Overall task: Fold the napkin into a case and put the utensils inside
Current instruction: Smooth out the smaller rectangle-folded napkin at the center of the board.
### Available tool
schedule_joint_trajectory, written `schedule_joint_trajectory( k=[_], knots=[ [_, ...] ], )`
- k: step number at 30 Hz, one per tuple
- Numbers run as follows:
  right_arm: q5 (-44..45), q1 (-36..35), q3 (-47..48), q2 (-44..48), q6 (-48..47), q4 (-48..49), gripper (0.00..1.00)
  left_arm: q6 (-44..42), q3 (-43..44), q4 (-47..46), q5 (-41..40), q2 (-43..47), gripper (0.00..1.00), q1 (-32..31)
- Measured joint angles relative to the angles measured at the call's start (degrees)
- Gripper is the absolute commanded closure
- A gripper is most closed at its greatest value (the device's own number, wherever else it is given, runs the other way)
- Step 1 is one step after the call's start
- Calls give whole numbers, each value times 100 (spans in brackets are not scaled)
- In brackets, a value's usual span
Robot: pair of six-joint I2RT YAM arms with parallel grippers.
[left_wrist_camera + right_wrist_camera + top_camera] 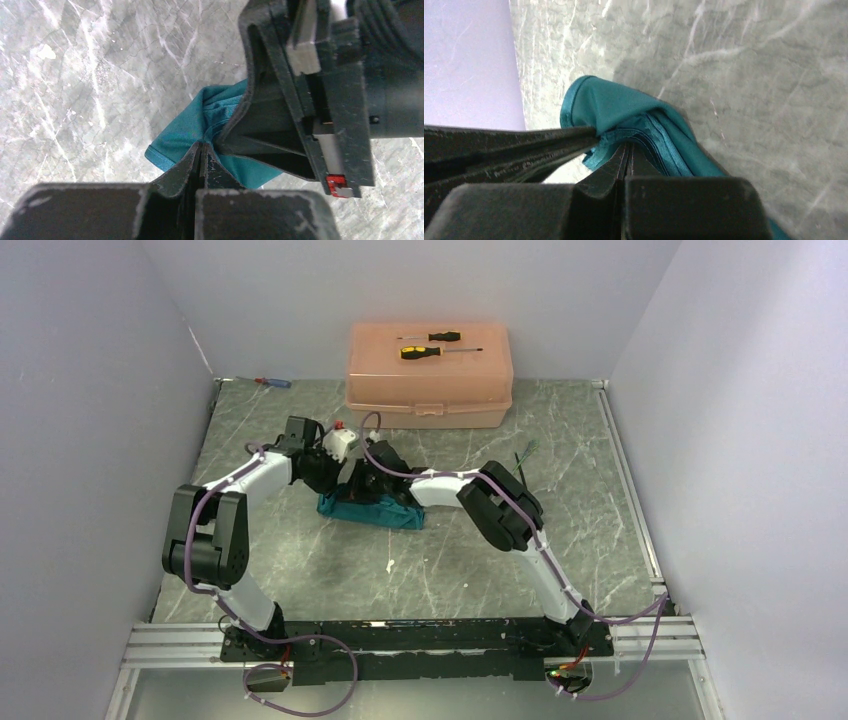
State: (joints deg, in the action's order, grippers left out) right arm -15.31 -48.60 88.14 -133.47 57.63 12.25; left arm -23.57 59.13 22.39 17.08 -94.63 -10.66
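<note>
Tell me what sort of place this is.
Probably a robot lab test cell: two arms bolted to a rail at the table's edge, plain walls boxing in the table, and a box with screwdrivers at the back.

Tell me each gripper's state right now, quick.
Left gripper: closed, pinching the napkin.
Right gripper: closed, pinching the same napkin.

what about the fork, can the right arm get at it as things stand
Probably not yet: the right fingers are shut on the napkin. The fork lies just beyond that arm's elbow, so likely reachable once they let go.
</note>
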Motion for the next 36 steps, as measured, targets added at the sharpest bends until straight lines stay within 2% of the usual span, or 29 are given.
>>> schedule_joint_trajectory(
  k=[11,19,27,36],
  knots=[
    [0,2,894,-470,-46,-409,100,-129,-234,50,94,151,97,44],
    [-68,31,933,-496,-208,-411,100,-560,-415,-24,0,219,97,81],
    [-1375,404,1152,-907,-267,157,100,-1099,-870,-66,2,330,97,48],
    [-2017,553,1054,-940,-376,428,100,-1381,-1016,-179,2,382,97,42]
  ],
)
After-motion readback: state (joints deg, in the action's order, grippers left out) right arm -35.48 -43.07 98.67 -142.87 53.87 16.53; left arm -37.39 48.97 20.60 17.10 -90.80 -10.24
